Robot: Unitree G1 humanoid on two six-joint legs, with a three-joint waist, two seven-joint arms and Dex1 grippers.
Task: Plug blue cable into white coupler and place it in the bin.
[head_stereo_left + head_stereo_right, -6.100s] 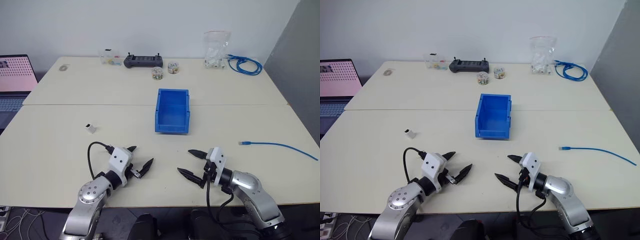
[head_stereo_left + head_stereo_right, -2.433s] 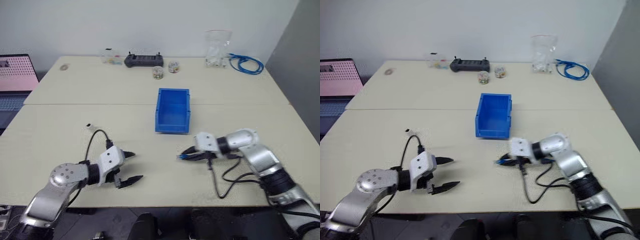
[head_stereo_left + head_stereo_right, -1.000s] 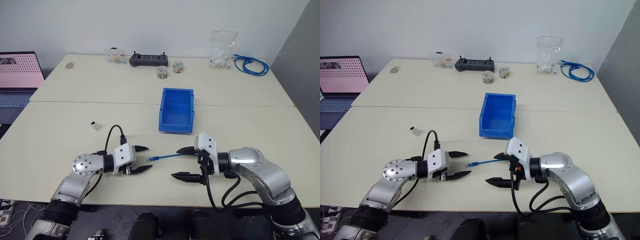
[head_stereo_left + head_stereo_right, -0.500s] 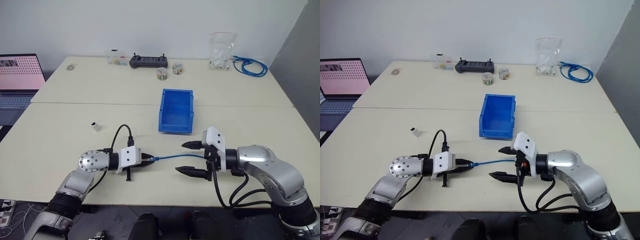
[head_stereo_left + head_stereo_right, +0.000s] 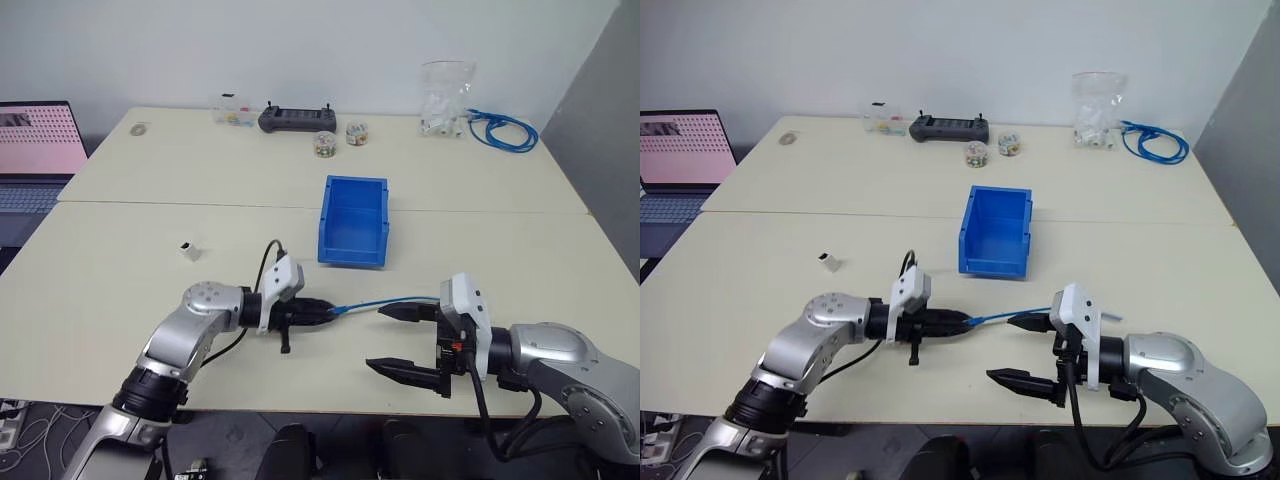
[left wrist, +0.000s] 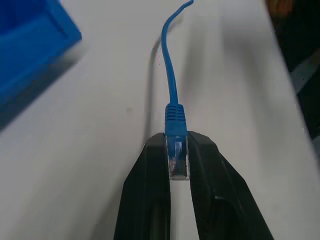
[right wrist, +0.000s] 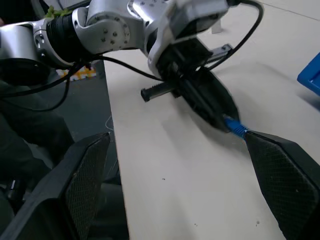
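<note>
My left gripper (image 5: 322,309) is shut on the clear plug (image 6: 177,159) of the blue cable (image 5: 385,302), low over the table's front middle. The cable (image 6: 170,75) runs from the plug toward my right gripper (image 5: 398,341) and passes by its upper finger. That gripper stands wide open near the front edge with nothing between its fingers (image 7: 85,175). The white coupler (image 5: 187,250) lies alone on the table to the left, well apart from both grippers. The blue bin (image 5: 354,236) stands open-topped at the table's centre, behind the grippers.
Along the far edge sit a black controller (image 5: 291,120), two small jars (image 5: 323,145), a clear box (image 5: 230,110), a plastic bag (image 5: 440,95) and a coiled blue cable bundle (image 5: 500,130). A laptop (image 5: 35,140) stands at the far left.
My left gripper rose and shifted right while rolling its wrist, and closed on the cable's plug. The right gripper, still open, drew back toward the front edge and right.
</note>
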